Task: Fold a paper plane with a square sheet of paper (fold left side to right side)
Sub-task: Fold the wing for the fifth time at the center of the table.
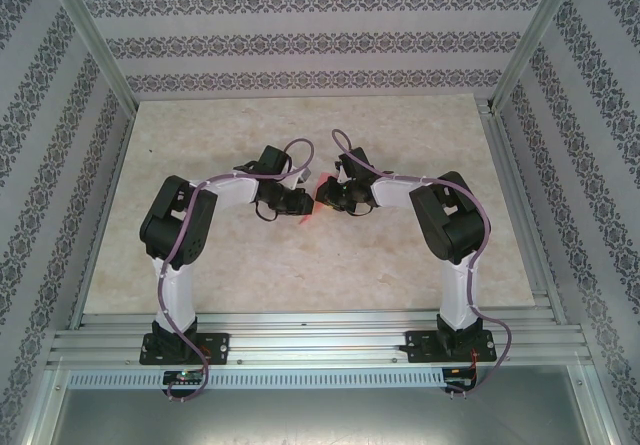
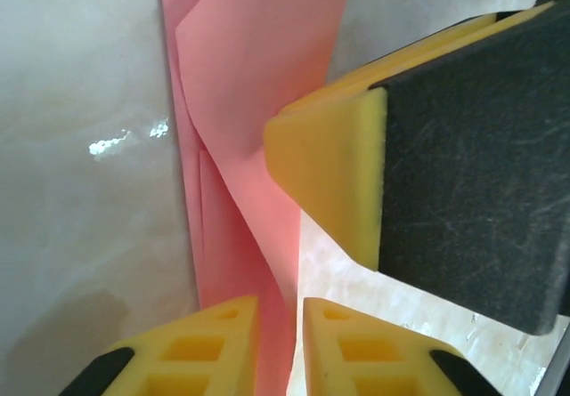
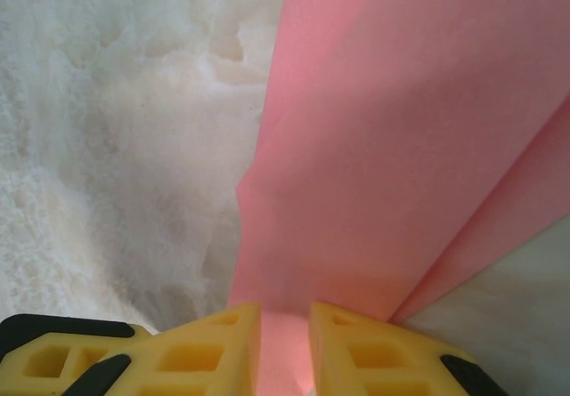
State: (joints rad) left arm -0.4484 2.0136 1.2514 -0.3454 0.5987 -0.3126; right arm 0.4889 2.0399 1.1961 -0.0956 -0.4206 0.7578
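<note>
Top external shows the pale marbled stone-look counter carrying everything. The two black-and-white robot arms bend inward so their tips meet near its middle. Between them, lifted at least partly off the surface, is the thin salmon-pink paper sheet, largely hidden by the wrists there.

In the left wrist view the sheet is already creased into long overlapping layers that run lengthwise away from the camera. The left end effector is drawn narrow, with the paper's edge passing between its yellow foam fingers, apparently pinched. A broad yellow-and-black finger of the other arm lies against the paper just beside it.

The right end effector is likewise narrow, with the pink layers rising out of its gap.

This looks like a mid-fold step. To do it well, both pinches should stay firm while one side swings over, keeping the edges aligned and the paper taut. The crease should then be pressed flat against the counter, since thin paper buckles easily.
</note>
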